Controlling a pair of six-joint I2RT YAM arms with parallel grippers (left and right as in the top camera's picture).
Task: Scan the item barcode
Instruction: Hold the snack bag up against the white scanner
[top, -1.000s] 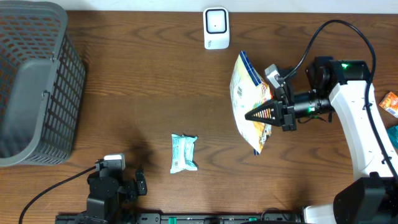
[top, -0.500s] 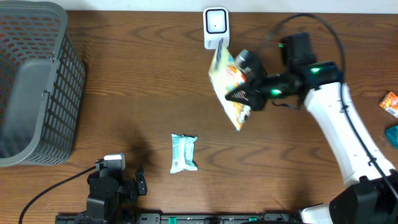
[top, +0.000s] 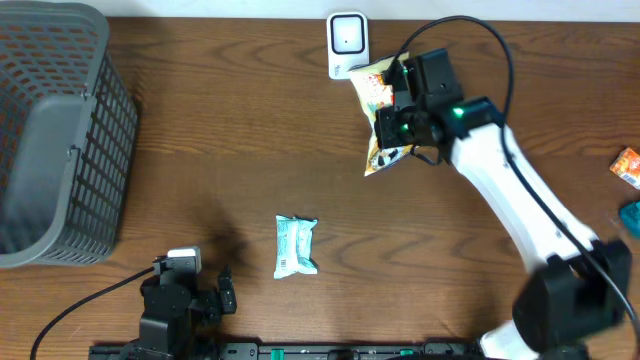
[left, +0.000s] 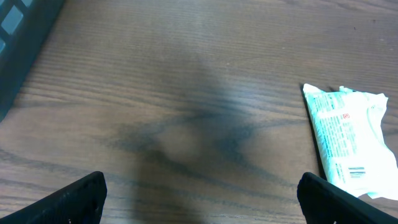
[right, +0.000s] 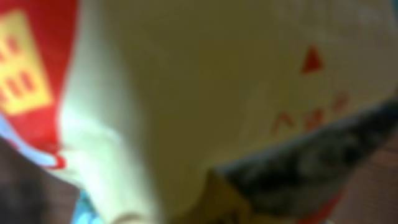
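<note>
The right hand (top: 395, 128) is clamped on the snack bag (top: 373, 92), lowering it just beside the white scanner (top: 347, 45), presumably to show its barcode, though the blurred wrist view reveals none. A second ago the bag hung well apart from the scanner; the left hand (left: 199, 199) idles wide open.

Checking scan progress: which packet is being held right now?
The yellow snack bag, clamped in the right gripper beside the white scanner. The pale teal packet lies flat on the table.
</note>
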